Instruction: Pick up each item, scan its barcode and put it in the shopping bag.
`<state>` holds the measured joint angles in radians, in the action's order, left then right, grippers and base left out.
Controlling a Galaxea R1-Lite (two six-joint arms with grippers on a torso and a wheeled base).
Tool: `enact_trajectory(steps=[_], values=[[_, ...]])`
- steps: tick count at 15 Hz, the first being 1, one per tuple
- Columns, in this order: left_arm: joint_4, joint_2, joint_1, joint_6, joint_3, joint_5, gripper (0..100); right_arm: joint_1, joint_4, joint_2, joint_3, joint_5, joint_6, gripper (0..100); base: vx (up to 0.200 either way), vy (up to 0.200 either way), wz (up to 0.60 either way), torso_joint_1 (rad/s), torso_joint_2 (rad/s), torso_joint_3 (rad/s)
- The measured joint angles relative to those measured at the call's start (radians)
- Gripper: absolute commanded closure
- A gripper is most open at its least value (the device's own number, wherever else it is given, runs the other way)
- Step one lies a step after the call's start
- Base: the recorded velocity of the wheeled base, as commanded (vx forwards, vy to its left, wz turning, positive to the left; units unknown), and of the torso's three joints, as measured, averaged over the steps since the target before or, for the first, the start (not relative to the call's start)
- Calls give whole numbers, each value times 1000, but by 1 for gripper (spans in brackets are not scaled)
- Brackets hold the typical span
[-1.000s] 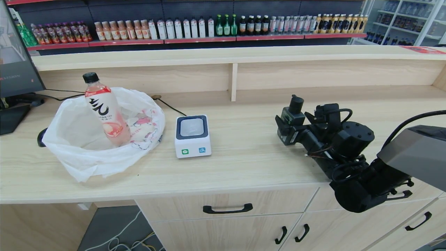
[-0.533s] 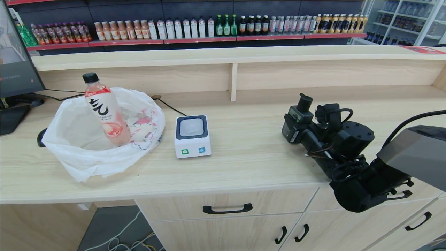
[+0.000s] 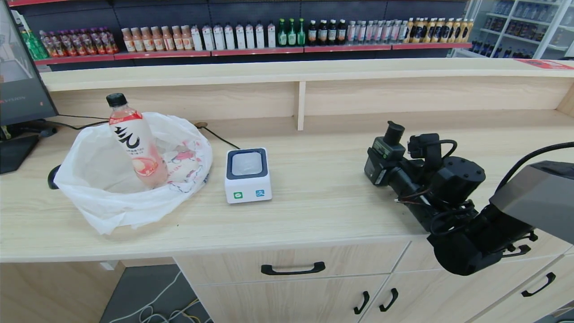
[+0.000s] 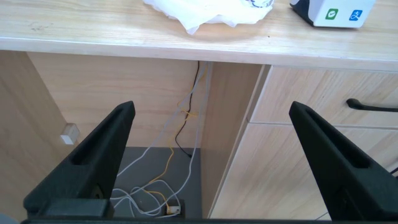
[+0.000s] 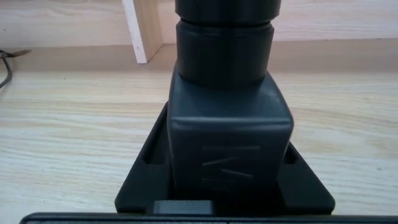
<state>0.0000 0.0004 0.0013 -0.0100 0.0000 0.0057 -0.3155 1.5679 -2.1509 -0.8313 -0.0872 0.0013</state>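
While a dark monitor (image 3: 20,76) stands at the far left of the wooden counter (image 3: 314,202), the white shopping bag (image 3: 98,193) sits just beside it, slumped open with its rim spread wide. A pink drink bottle (image 3: 134,143) with a black cap stands inside the bag, leaning slightly, with its neck above the plastic. The left gripper (image 4: 211,111) is held in front of the counter, a little above the level of its top, facing the open space under it where loose cables (image 4: 180,143) trail to the floor. Its claw is spread wide with nothing between the fingers. Further right, near the bag but not touching it, the small white barcode scanner (image 3: 248,175) rests with its window facing up, and a thin black cord (image 3: 219,137) runs from behind it toward the back ledge. Well to the right of the scanner, the right gripper (image 3: 379,159) hovers low over the counter. It is pinching a dark bottle (image 3: 392,134) with a square body and a round black cap, and the cap points up and away toward the back shelf. Drawers with black handles (image 3: 293,269) line the cabinet front below.
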Motion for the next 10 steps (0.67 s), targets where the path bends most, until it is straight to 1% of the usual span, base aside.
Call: enact_trajectory(steps=[6, 10], values=[[0, 0, 0, 0, 0, 0, 0, -24, 1, 104, 62, -1, -3, 100, 0, 0, 0, 0, 0, 0], [0, 0, 0, 0, 0, 0, 0, -35, 2, 211, 168, -2, -3, 100, 0, 0, 0, 0, 0, 0]])
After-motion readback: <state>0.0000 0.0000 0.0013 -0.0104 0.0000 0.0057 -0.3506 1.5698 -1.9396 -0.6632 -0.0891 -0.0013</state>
